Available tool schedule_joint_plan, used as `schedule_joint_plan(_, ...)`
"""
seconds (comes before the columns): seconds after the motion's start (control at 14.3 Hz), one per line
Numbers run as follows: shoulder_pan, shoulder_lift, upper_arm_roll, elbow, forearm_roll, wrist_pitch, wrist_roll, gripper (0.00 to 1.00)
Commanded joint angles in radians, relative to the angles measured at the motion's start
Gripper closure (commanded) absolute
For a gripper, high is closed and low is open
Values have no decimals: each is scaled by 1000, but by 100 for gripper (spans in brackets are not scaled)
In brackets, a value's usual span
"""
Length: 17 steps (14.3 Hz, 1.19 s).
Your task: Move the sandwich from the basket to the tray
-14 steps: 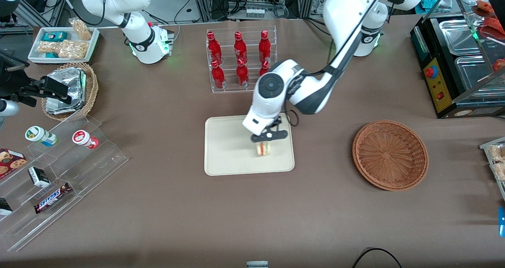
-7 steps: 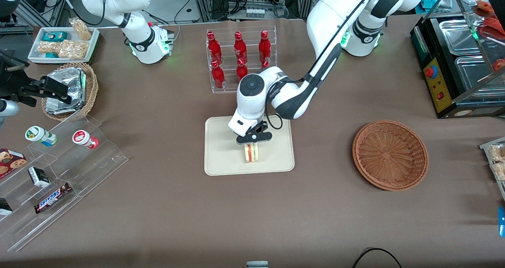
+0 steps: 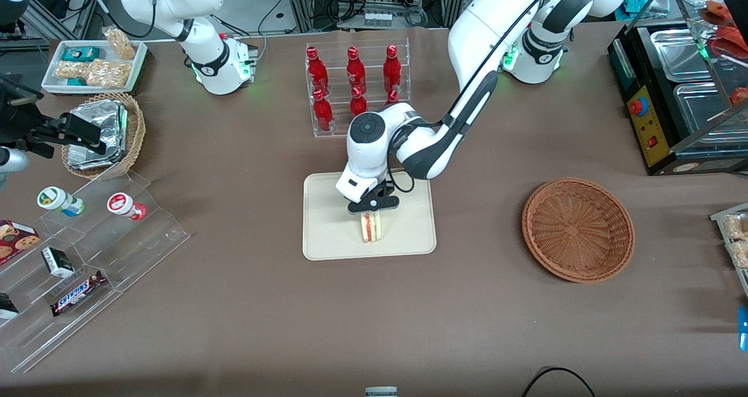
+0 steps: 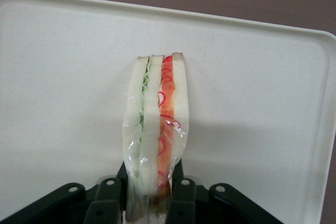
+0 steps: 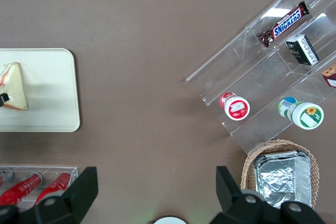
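Note:
The sandwich (image 3: 371,227) (image 4: 156,124) (image 5: 14,86), a plastic-wrapped wedge of pale bread with red and green filling, stands on edge on the cream tray (image 3: 327,233) (image 4: 63,87) (image 5: 52,87), near the tray's middle. My left gripper (image 3: 372,209) (image 4: 150,195) hangs straight over it, shut on the sandwich, one black finger pressed against each bread face. The round reddish-brown wicker basket (image 3: 577,228) sits toward the working arm's end of the table with nothing in it.
A clear rack of red bottles (image 3: 356,87) stands just past the tray, farther from the front camera. Clear stepped shelves (image 3: 87,251) with snacks, a tan basket of foil packets (image 3: 105,133) and a white snack tray (image 3: 93,64) lie toward the parked arm's end. A black warmer (image 3: 678,93) stands beyond the basket's end.
My left gripper carried the sandwich across the tray toward the parked arm's end and lowered it; in the last half second it barely shifted. The grip stayed shut.

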Motion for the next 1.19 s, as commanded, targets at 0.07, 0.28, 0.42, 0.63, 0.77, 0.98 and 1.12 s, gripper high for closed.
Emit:
schedule_joint_plan(0.07,-10,-13,10,24,5,1,-23,0)
schedule_joint_plan(0.28,1,-93,15,13,1,-73,-17,0)
schedule_joint_plan(0.42,39,-157,15,0,-1,-196,5,0)
schedule_joint_plan(0.63,99,-211,15,-14,-16,-369,-38,0)
schedule_joint_plan(0.77,148,-260,15,-75,-18,-370,15,0)
schedule_joint_plan(0.98,269,-355,12,-180,-32,-370,173,0)
schedule_joint_plan(1.12,338,-439,12,-252,-90,-385,320,0)
